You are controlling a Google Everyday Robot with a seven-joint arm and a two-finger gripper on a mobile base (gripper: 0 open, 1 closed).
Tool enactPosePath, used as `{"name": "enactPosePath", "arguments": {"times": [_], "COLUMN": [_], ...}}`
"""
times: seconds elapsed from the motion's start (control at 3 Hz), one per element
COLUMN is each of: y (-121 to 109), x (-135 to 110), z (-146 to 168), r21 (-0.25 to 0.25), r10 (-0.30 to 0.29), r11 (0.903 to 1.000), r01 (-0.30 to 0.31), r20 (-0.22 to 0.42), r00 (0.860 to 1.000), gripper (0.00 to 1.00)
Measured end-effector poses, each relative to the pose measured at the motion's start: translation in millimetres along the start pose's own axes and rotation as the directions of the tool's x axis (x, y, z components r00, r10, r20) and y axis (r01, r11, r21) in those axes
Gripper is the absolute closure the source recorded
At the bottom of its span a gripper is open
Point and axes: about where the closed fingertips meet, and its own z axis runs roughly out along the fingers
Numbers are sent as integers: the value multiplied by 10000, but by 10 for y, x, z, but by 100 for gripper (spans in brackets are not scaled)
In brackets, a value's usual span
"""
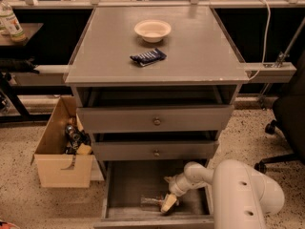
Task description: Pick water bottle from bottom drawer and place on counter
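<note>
End effector [169, 202] reaches into bottom drawer [128, 185] beside water bottle [151, 202] — grip state impossible to tell — crinkled plastic could slip or roll away

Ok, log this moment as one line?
phase: reach | gripper: inside bottom drawer, at water bottle | bottle: lying on drawer floor | counter: bowl, dark packet

White bowl [152, 30] at the far end, dark snack packet [148, 57] just nearer, cardboard box [61, 171] of junk down left.
</note>
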Motion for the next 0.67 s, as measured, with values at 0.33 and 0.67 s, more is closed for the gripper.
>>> {"name": "enactPosePath", "arguments": {"times": [0.33,0.67], "y": [-44,-53], "x": [40,47], "z": [41,66], "r21": [-224,-381], "r10": [194,301], "r11": [9996,9989], "r01": [-188,-286], "r20": [244,396], "r00": [9995,9988], "gripper": [18,41]}}
